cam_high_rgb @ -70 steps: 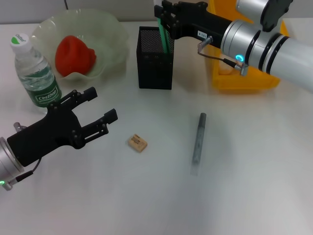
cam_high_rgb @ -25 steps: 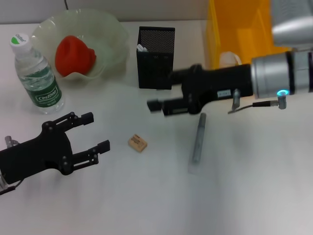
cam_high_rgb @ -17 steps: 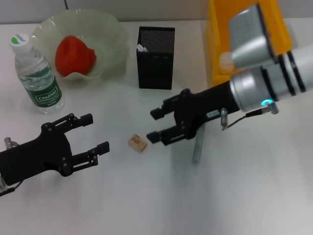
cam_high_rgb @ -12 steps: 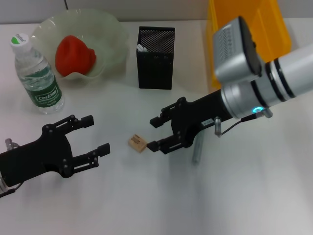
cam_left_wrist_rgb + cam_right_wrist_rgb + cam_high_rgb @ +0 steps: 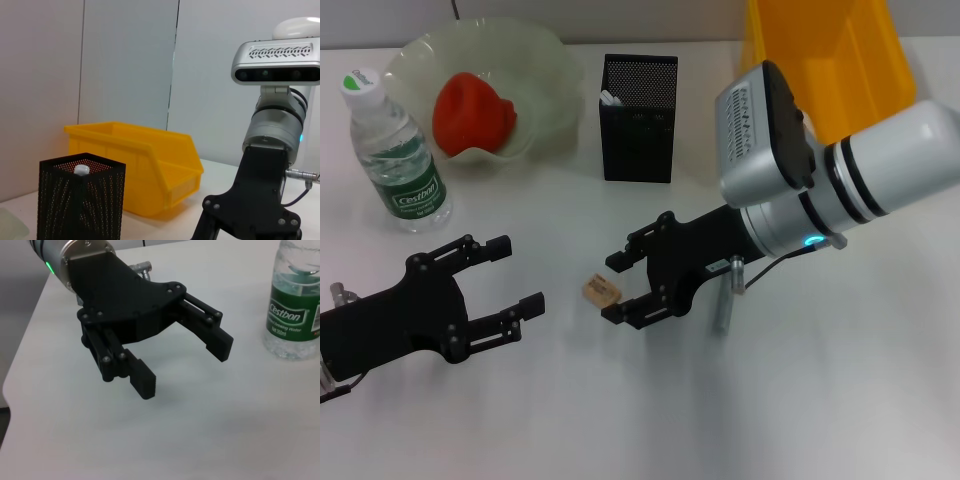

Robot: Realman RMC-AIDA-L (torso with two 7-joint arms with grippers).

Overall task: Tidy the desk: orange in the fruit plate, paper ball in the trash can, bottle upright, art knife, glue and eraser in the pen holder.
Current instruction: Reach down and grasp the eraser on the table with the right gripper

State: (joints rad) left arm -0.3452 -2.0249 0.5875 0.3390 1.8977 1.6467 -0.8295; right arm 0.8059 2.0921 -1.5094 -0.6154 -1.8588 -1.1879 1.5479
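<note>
Two arms in silver and white with matte black grippers

The right arm (image 5: 860,185) is a glossy white and silver cylinder ringed by black bands, with a small cyan light, a thin grey cable loop, and a silver box with a perforated grille on its wrist. The right gripper (image 5: 617,288) is matte black with blocky fingers. The left gripper (image 5: 519,276) is black too, built of bolted linkage bars with round screw heads; in the right wrist view its silver cuff (image 5: 80,255) carries a green light.
</note>
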